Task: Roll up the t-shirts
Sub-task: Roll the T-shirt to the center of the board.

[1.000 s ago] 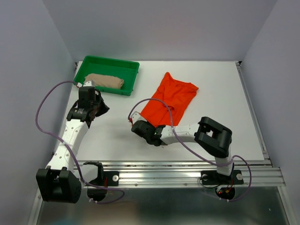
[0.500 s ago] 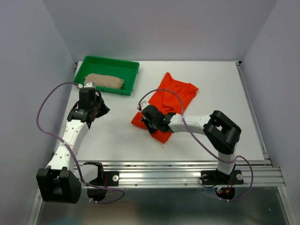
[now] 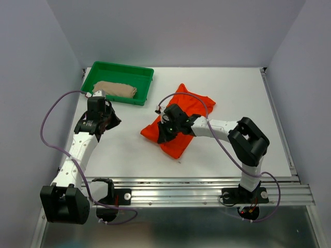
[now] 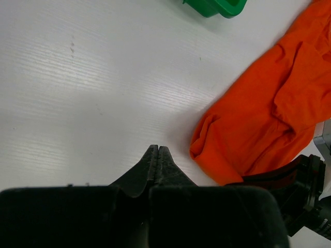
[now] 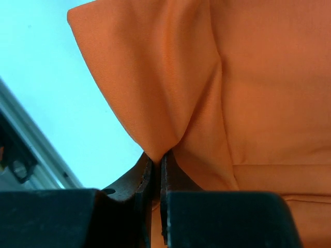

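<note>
Where the green tray (image 3: pixel 143 81) sits, a beige t-shirt (image 3: pixel 115 89) lies inside.

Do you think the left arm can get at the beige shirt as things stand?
Probably yes: the beige shirt lies uncovered in the tray, just beyond the left claw, nothing between.

A: How was the light?
B: Bright and even from above. The white table (image 3: pixel 248 113) carried only faint, soft shadows, plus a pale glare patch at the left wrist.
A: Any blur?
B: At the right wrist the fingers (image 5: pixel 129 181) by the lens were soft, the orange t-shirt (image 5: pixel 248 103) was sharp, and the table was tinted blue.
</note>
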{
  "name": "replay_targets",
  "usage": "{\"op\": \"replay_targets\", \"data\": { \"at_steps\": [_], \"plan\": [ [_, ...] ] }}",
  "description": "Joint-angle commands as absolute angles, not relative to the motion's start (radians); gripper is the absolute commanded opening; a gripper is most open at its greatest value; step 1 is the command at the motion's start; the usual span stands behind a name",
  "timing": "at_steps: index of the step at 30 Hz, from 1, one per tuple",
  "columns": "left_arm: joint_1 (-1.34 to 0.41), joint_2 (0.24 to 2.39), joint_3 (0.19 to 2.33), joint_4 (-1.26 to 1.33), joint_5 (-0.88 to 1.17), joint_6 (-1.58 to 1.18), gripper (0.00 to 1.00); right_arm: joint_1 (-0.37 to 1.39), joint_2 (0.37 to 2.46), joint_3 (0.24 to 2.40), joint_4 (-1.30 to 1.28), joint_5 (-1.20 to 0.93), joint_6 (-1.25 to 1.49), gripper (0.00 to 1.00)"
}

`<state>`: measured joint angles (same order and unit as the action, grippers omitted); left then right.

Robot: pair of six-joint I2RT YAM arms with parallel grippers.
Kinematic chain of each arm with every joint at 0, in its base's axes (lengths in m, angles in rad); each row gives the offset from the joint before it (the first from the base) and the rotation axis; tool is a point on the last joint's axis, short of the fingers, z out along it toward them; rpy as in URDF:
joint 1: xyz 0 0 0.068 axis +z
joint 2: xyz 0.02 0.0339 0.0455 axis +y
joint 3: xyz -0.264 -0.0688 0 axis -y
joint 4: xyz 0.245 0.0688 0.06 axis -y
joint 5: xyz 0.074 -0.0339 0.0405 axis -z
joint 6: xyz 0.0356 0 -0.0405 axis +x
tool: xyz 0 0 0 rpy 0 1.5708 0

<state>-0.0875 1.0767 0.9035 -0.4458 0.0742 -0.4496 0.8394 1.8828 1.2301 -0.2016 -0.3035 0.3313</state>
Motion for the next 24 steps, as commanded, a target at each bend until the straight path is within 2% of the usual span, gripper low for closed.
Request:
{"op": "replay_targets", "data": {
  "at_steps": [1,9,24],
  "plan": [
    [-0.08,1.042,0.893,-0.425,0.083,-0.43,0.0,0.783,1.864,1.281,-0.19,-0.517,0.374,0.01],
    [-0.081,1.031,0.89,-0.436,0.072,-0.419,0.0,0.738,1.905,1.259,-0.114,-0.751,0.432,0.01],
    [-0.084,1.022,0.884,-0.439,0.103,-0.385,0.0,0.66,2.009,1.281,-0.095,-0.923,0.463,0.01]
  ]
}}
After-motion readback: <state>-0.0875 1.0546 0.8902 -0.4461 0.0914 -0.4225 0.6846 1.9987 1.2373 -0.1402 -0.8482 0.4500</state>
